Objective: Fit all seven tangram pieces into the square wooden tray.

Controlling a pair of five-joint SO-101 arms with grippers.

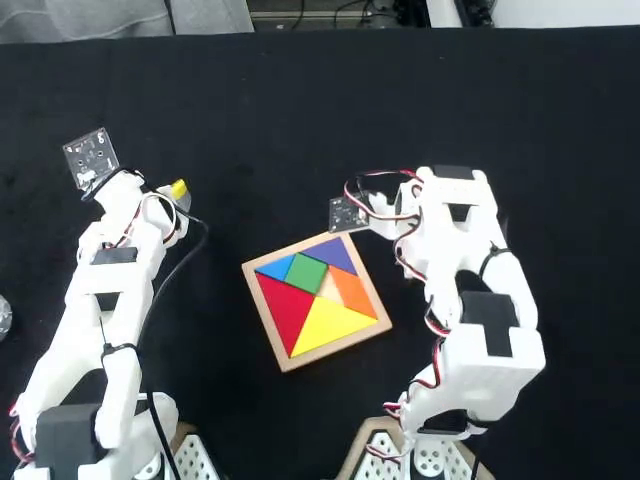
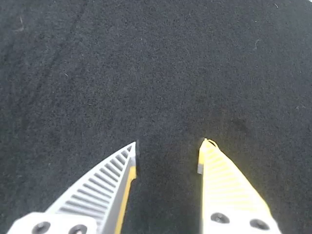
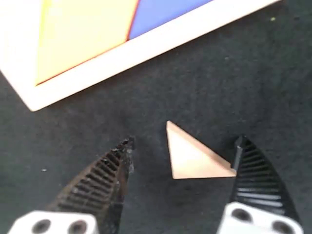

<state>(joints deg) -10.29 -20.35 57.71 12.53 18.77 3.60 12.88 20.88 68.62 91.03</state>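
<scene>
The square wooden tray (image 1: pixel 265 319) lies tilted at the table's middle and holds several coloured pieces: blue (image 1: pixel 276 268), green (image 1: pixel 310 272), purple (image 1: pixel 338 255), orange (image 1: pixel 352 292), red (image 1: pixel 285 305) and yellow (image 1: pixel 330 325). A pale triangular patch (image 1: pixel 330 282) shows between green and orange. A small pale wooden triangle (image 3: pixel 192 158) lies flat on the cloth just outside the tray's rim (image 3: pixel 146 46). My right gripper (image 3: pixel 184 141) is open around it, one finger touching its corner. My left gripper (image 2: pixel 169 143) stands open over bare black cloth, far left of the tray.
Black cloth covers the whole table. The right arm (image 1: pixel 460 260) stands beside the tray's right side, the left arm (image 1: pixel 110 290) well to its left. A small metal object (image 1: pixel 3 315) sits at the left edge.
</scene>
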